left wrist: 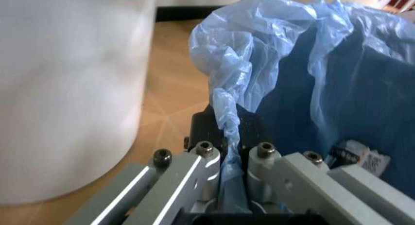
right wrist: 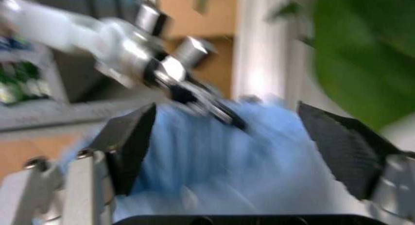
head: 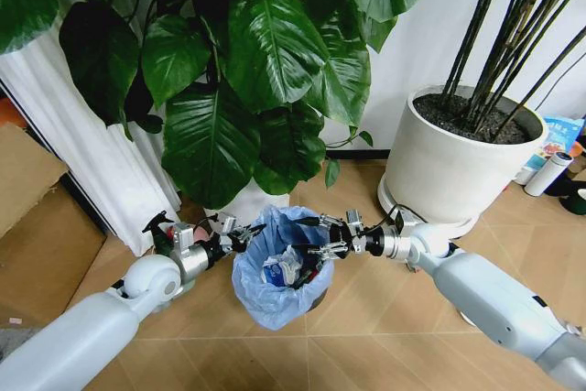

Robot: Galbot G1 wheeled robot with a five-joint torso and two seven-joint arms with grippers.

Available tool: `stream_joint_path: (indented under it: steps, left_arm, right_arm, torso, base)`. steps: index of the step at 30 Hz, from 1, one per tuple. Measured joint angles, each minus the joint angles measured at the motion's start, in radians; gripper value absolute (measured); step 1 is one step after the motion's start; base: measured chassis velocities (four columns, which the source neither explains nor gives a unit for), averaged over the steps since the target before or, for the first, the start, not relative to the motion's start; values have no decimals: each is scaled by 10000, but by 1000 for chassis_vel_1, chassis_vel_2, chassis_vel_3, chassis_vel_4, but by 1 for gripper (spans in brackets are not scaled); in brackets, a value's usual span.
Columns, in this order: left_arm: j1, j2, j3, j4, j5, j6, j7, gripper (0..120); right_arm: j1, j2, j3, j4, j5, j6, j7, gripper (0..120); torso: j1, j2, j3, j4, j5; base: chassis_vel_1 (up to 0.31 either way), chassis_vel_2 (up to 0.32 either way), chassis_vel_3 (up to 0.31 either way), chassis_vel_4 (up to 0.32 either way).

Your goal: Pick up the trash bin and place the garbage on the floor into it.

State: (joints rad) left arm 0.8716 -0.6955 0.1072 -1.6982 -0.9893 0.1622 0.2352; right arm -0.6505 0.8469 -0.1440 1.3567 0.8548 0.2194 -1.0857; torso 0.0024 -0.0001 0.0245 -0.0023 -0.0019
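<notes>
1. The floor [head: 366, 318], chevron wood planks, spreads beneath both grippers; no loose litter shows on the stretch around them.
2. The big white plant pot [head: 458, 157] stands beyond the right gripper, and a broad-leaved plant [head: 265, 52] hangs over both arms.
3. The trash bin [head: 279, 267] sits between the two grippers, upright, long axis vertical, mouth facing up. Its light-blue bag [left wrist: 259, 55] billows above the rim, likely because one side is being pulled up.
4. The garbage [head: 279, 269], a blue-white carton among other bits, lies inside the bin, below and between the grippers.
5. The left gripper [left wrist: 233, 159] is at the bin's left rim, fingers nearly closed, pinching a twisted fold of the bag between its black fingertips. I judge this grip serves to hold or carry the bin.
6. The right gripper [right wrist: 233, 147] hovers over the bin's right side, fingers spread wide with nothing between them, pointing across the mouth toward the left gripper.
</notes>
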Motion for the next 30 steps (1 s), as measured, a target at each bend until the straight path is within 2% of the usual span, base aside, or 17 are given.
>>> stream_joint_path:
  steps: [2,5,14,21,30]
  left_arm:
    - [239,131,-280,-96,41,2,9,0]
    - [486,249,-581,-177,72,2,49,0]
    - [1139,502,-1312,-362,143,-31,164,0]
    - [1637,663,-1814,-527,213,-88,236,0]
    - [1995,766,-2208,-701,210,-143,180,0]
  right_arm:
    - [-130,-255,380,-463,-253,169,197,93]
    - [-381,-563,821,-803,-543,270,404,99]
    - [-1967,-1208,2585,-1465,-1759,464,998,100]
    - [-2678,-1206,3626,-1935,-2674,759,1363,100]
    - [-3613,-1344,4560,-1756,-2891,776,2273,100]
  torso:
    - [0,0,-1,0,2]
    - [0,0,-1,-5,-1]
    - [0,0,-1,-7,1]
    - [-1,1,-1,1,2]
    - [-1,1,-1,-1,2]
  base:
    - [0,0,0,0]
    - [0,0,0,0]
    - [0,0,0,0]
    - [0,0,0,0]
    - [0,0,0,0]
